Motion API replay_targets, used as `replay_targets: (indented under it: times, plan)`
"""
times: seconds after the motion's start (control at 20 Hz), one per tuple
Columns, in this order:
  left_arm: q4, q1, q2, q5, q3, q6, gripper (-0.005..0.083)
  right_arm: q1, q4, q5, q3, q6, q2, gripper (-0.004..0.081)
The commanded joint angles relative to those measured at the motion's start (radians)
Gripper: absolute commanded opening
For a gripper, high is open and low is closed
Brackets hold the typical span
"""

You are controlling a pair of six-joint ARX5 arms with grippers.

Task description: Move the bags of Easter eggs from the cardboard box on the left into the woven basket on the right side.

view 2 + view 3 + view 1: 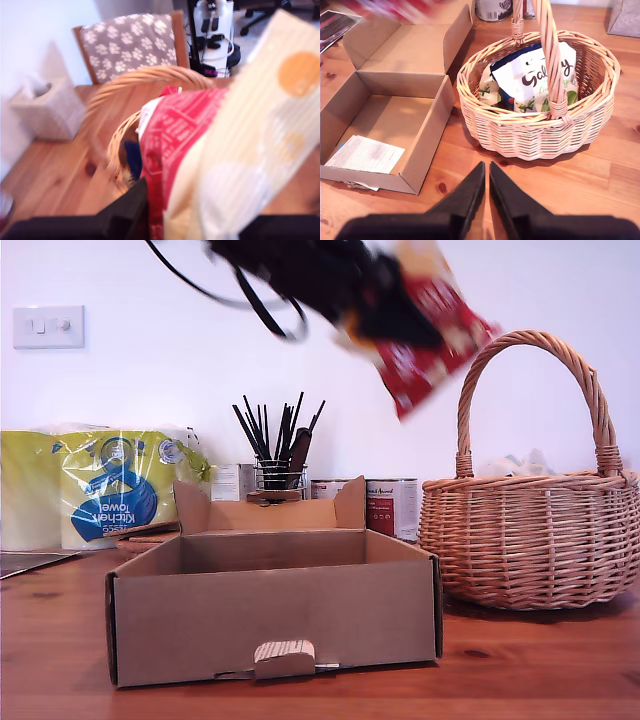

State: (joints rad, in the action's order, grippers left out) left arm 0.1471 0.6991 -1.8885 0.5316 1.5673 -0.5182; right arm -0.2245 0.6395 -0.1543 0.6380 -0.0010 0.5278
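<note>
1. The woven basket (535, 135) is showing round, tan wicker walls and a tall arched handle; the cardboard box (275, 615) is sitting as a low brown corrugated tray with a front tab, at the exterior view's left of the basket and just beside it.
2. A glossy white Galaxy pouch (540, 80) is lying inside the basket over a dark blue pouch (504, 96); a printed paper sheet (365, 154) is lying flat on the box floor.
3. My first gripper (385, 315) is hanging high in the air, tilted, between box and basket in the exterior view, its jaws clamping the shiny orange-white and red Maltesers pouch (430, 340), which is blurring above the basket's handle.
4. My second gripper (486, 172) is hovering low over the wooden table (600, 165), pointing at the basket, its 2 black fingers (470, 192) nearly touching and holding nothing.
</note>
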Motion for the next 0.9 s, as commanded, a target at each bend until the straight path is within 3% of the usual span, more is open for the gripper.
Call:
replay_targets:
  times: [0.0, 0.35, 0.6, 0.85]
  plan:
    - [-0.083, 0.018, -0.037, -0.032, -0.023, -0.026, 0.0075, -0.004, -0.005, -0.003, 0.015, 0.000, 0.000, -0.0013]
    - [-0.315, 0.089, -0.207, -0.208, -0.022, -0.251, 0.0075, -0.005, -0.003, -0.003, 0.015, 0.000, 0.000, -0.0013]
    - [-0.417, 0.121, -0.333, -0.255, 0.040, -0.441, 0.0075, -0.005, -0.003, -0.004, 0.015, 0.002, 0.000, -0.0013]
    - [-0.413, 0.120, -0.431, -0.279, 0.175, -0.451, 0.0075, -0.005, -0.003, -0.004, 0.015, 0.004, 0.000, -0.0013]
